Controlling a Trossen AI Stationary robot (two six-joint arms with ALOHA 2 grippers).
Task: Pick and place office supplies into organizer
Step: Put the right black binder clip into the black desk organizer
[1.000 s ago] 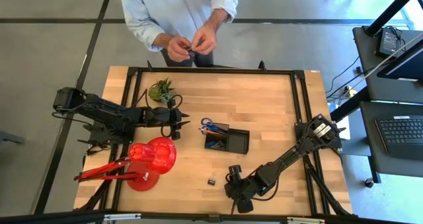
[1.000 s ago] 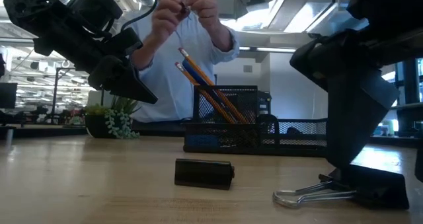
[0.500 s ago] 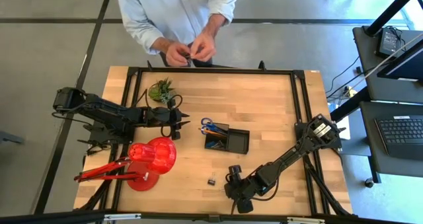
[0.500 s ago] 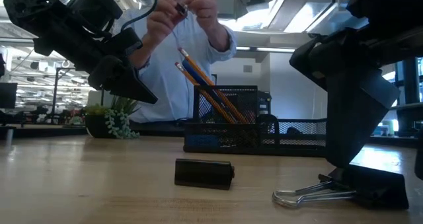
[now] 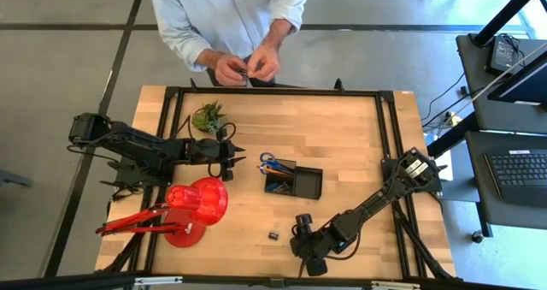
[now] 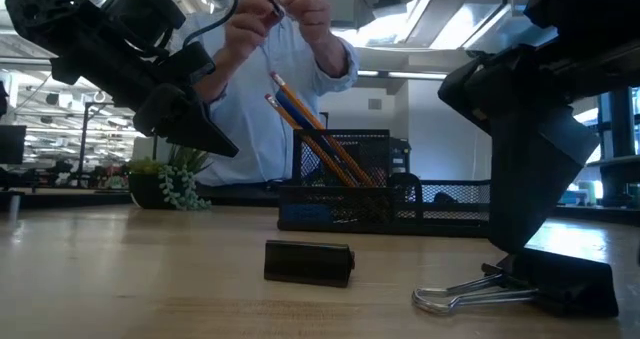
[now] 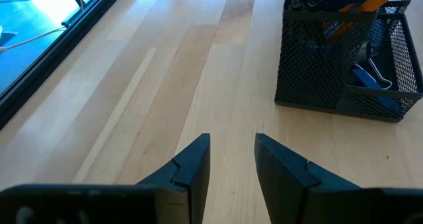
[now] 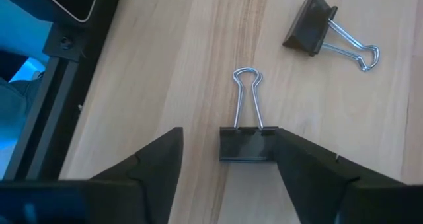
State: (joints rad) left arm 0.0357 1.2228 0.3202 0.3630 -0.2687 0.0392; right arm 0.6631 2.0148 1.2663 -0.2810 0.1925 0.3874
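1. Wooden table (image 5: 342,136) fills the middle of the high view, and a person (image 5: 226,12) stands at its top edge, both hands up near the chest fiddling with some tiny dark thing, can't tell what
2. Left arm comes in from the left of the high view; the left gripper (image 5: 237,156) hangs over the table left of centre, just left of the organizer. Fingers (image 7: 192,168) are parted with a narrow gap and nothing between them
3. Right arm reaches in from the right edge down to the bottom centre of the high view. The right gripper (image 8: 228,159) sits low over the wood, fingers spread wide, straddling a binder clip (image 8: 246,143). One finger looks right against the clip's black body, the other stands clear of it, so no real pinch
4. Red desk lamp (image 5: 192,209) lower left, its shade just below the left gripper
5. Black mesh organizer (image 5: 295,180) sits at centre with blue-handled scissors (image 5: 268,162) and pencils (image 6: 315,129) sticking up from its left compartment
6. Small potted plant (image 5: 208,117) upper left of the table
7. A second binder clip (image 8: 324,34) lies apart from the first, upper right in the right wrist view, handles splayed flat on the wood
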